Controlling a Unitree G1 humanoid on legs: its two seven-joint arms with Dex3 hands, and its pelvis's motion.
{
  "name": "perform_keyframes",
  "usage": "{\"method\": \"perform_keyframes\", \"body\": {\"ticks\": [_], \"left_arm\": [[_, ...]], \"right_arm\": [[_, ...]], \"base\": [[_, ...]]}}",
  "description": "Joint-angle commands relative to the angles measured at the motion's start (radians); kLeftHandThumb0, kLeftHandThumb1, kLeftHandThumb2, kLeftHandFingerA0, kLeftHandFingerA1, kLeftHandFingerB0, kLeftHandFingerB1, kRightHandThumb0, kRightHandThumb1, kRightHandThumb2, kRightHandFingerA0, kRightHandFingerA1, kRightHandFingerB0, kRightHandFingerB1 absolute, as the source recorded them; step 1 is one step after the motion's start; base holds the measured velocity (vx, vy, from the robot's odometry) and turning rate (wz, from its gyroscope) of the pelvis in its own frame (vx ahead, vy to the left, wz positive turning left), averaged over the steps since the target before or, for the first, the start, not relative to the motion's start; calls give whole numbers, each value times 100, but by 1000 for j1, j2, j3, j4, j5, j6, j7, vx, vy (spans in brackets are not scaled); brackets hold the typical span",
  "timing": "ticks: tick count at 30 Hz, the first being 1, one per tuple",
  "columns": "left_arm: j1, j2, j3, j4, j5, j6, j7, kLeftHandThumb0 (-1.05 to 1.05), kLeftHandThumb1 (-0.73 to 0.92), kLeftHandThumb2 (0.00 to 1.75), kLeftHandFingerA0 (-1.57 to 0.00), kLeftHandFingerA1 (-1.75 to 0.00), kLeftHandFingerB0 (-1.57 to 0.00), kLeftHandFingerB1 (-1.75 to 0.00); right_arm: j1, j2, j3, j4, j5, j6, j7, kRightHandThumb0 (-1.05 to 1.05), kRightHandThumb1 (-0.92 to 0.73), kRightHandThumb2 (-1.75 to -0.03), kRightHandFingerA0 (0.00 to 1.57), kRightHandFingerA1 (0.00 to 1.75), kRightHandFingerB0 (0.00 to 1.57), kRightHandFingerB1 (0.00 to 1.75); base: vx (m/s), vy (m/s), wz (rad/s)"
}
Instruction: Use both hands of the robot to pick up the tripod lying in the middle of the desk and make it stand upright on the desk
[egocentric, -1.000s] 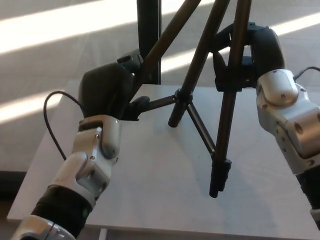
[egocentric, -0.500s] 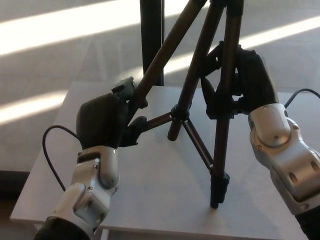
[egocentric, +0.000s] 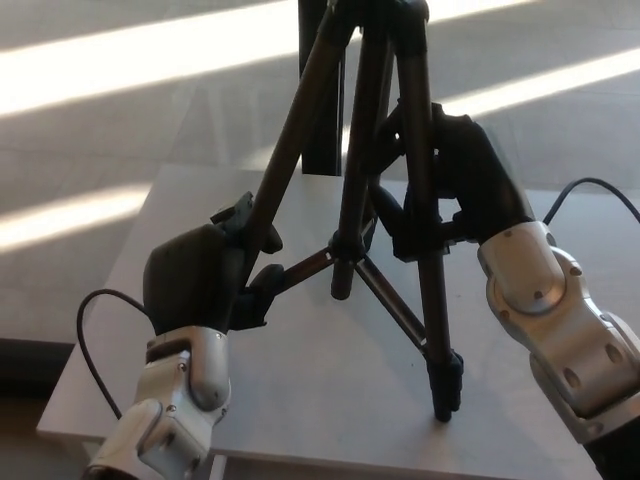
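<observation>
A black tripod (egocentric: 385, 190) stands nearly upright on a pale grey table (egocentric: 300, 400), held between two robot hands, with its head cut off by the top of the frame. The left hand (egocentric: 200, 278) is wrapped around the lower part of the leg nearest the table's left edge, its fingers closed on that leg so the foot is hidden. The right hand (egocentric: 450, 190) has its fingers curled tight around the upper part of the leg toward the right edge. That leg's foot (egocentric: 446, 385) rests on the table close to the near edge. The centre column hangs above the middle of the table, braced by thin struts to the legs. The risks, as a judgement: the near foot sits close to the table's edge and could slip off if the tripod is nudged forward; the leg in the left hand may not be planted, so letting go early could tip the whole stand; the third leg's foot cannot be seen, so its footing is uncertain. Counted: one tripod, three legs, two robot hands, one table.
</observation>
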Motion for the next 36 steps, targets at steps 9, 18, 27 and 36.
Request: {"method": "perform_keyframes", "body": {"ticks": [9, 18, 27, 36], "left_arm": [[100, 39, -93, 32, 39, 17, -68, -18, 59, 97, -89, -175, -74, -149], [103, 31, -80, 15, -14, 72, -108, -20, 64, 82, -80, -168, -76, -124], [92, 31, -84, -7, -44, 151, -191, -44, 72, 60, -66, -76, -24, -36], [106, 46, -101, -36, -45, 226, -257, -65, 73, 71, -7, -40, -1, -10]], "right_arm": [[28, -4, -32, 58, -86, -52, 48, -11, -37, -138, 97, 170, 89, 153], [48, -1, -64, 79, -94, -24, 87, -15, -49, -115, 95, 138, 90, 96], [59, -29, -22, 20, -123, 120, 190, -71, -49, -92, 2, 52, 5, 23], [81, -57, 37, -33, -187, 184, 212, -100, -60, -85, 0, 0, 0, 0]], "base": [[0, 0, 0], [0, 0, 0], [0, 0, 0], [0, 0, 0]]}}
